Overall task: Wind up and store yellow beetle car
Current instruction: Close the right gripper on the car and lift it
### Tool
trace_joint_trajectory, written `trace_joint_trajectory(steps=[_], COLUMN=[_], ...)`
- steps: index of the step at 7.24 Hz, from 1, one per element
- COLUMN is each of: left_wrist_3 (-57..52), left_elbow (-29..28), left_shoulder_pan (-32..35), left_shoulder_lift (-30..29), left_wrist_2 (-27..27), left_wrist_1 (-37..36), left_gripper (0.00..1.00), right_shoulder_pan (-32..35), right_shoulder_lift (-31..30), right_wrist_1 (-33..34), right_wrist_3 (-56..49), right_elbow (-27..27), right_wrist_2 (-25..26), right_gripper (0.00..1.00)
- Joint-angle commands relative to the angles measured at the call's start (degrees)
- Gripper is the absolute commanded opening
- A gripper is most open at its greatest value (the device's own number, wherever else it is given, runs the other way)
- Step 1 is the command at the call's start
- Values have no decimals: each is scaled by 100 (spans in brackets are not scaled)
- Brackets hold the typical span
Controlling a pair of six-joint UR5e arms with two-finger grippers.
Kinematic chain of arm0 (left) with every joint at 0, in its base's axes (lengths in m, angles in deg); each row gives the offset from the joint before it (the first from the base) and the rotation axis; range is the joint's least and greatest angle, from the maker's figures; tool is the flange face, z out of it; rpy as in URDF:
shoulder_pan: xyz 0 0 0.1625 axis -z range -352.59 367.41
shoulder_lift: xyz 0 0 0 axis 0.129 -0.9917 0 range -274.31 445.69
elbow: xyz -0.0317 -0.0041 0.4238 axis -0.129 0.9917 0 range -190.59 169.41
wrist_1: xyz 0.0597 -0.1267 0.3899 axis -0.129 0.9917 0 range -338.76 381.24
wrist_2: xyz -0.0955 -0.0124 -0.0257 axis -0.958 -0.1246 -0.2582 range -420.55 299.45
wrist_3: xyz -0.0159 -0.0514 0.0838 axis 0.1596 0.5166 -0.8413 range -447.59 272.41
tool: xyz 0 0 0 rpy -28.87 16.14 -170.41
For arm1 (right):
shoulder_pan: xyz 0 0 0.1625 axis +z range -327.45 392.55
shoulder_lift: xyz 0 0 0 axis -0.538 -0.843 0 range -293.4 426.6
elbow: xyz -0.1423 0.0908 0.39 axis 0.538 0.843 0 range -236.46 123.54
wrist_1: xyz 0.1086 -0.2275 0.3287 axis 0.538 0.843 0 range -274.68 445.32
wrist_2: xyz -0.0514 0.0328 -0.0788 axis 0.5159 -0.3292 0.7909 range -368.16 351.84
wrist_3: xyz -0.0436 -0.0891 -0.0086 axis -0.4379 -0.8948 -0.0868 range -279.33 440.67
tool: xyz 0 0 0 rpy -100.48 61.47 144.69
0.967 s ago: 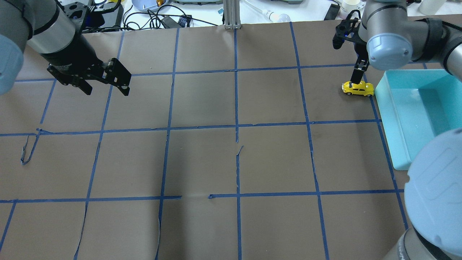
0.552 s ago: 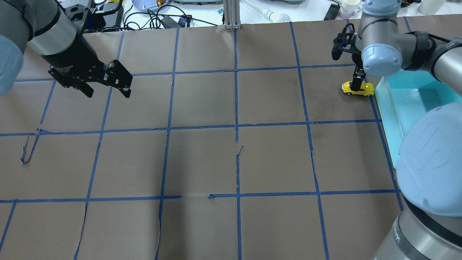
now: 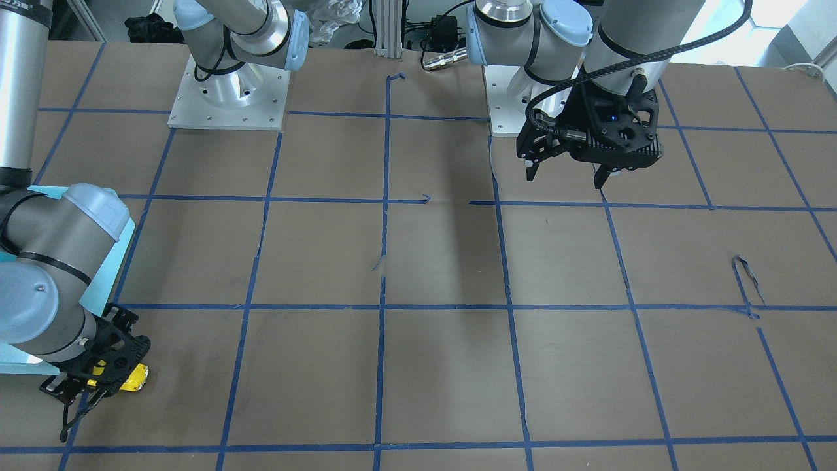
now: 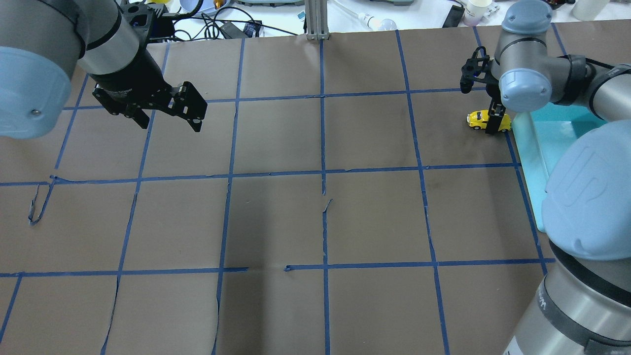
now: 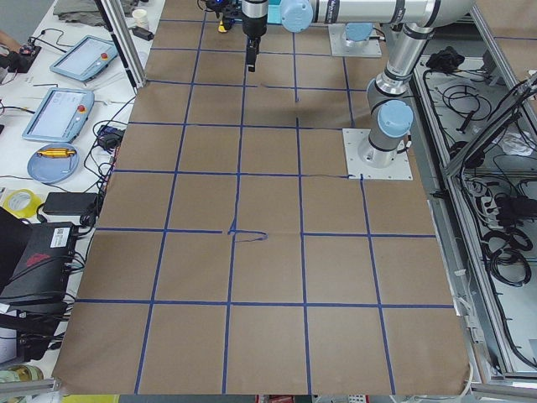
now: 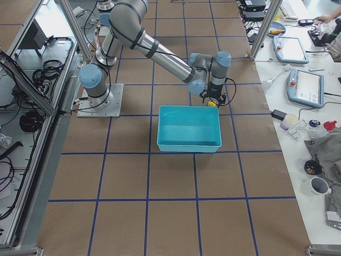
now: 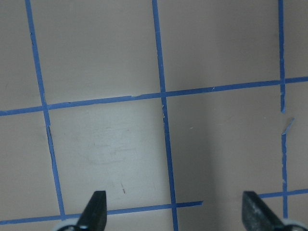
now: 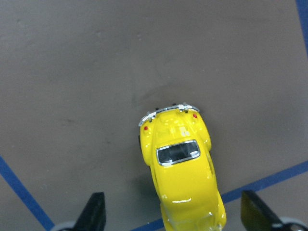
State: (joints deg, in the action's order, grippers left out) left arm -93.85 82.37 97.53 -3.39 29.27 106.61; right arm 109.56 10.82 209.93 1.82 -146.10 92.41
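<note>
Overall, brown paper-covered table [image 4: 276, 138], blue tape grid [image 4: 323, 167], cluttered benches

Behind, over the shoulders: forward and down. Across the table [image 3: 458, 366]: facing back, steeply down. Each table end: lengthwise, far off. Each wrist: straight down, close. Shared by right-wrist and overhead views: yellow beetle car [image 8: 183, 183] beneath right gripper [image 8: 175, 214].

Left arm [image 3: 644, 29], right arm [image 4: 586, 74]: silver-grey tubular links, black bands at joints. Joint caps [image 4: 525, 90] pale blue, rounded, small screw in face. Base plates [image 3: 196, 114] square, bare metal, screws along edges. Left gripper [image 3: 563, 178], right gripper [image 4: 493, 121]: black, cut-out frames. Black ribbed cable [image 3: 660, 55] on left arm.
</note>
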Motion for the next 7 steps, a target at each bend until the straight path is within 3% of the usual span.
trace_joint_trajectory(steps=[1, 2, 4, 5, 6, 7], left_wrist_3=[-7, -16, -24, -25, -25, -25], left_elbow=[-5, -5, 4, 4, 4, 4], left_shoulder_pan=[-21, -12, -21, -12, -21, -21], left_shoulder_lift=[-5, -5, -5, -5, -5, 4], left_wrist_2=[-17, -26, 35, 27, 36, 36], left_wrist_1=[-38, -47, -47, -47, -47, -47], left_gripper=[100, 100, 100, 100, 100, 100], right_shoulder_pan=[-19, -19, -19, -19, -19, -19], right_shoulder_lift=[67, 76, 111, 102, 85, 32], right_wrist_1=[29, 29, 29, 29, 20, 11], right_wrist_3=[-17, -8, -8, 10, 53, 106], right_elbow=[0, -18, -18, -9, -9, 17], right_wrist_2=[-211, -230, -213, -213, -213, -221], right_gripper=[100, 98, 31, 8, 0, 0])
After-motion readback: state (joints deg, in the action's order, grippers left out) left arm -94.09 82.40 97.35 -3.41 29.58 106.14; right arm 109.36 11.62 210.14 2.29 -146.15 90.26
